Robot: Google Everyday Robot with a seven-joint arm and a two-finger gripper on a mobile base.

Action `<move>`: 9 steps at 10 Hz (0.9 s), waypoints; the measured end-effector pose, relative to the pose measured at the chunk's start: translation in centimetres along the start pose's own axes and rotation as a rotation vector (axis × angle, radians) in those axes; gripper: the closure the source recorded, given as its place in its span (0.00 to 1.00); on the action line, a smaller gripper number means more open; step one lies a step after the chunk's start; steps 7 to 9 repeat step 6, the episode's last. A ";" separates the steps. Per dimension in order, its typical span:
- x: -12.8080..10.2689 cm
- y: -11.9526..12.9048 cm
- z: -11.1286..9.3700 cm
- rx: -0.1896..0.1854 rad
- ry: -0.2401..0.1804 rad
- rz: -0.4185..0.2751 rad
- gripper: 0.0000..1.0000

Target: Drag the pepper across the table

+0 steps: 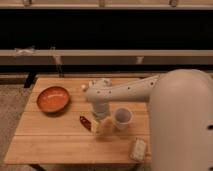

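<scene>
Hand point(103, 127) of mine at bench point(60, 145) centre, seemingly touching the pepper point(85, 122) at its 9 o'clock; fingers open; bowl point(52, 99) at 10 o'clock.

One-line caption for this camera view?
End effector low over the table beside the pepper, between bowl and cup.

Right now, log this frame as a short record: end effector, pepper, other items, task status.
end effector: low over the table, near its middle
pepper: lying on the table just left of the end effector
other items: orange bowl at left; white cup right of the end effector; small packet at front right
task status: no drag underway
</scene>
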 end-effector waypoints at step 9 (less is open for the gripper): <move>-1.9 0.4 -5.9 0.002 -0.197 -0.074 0.20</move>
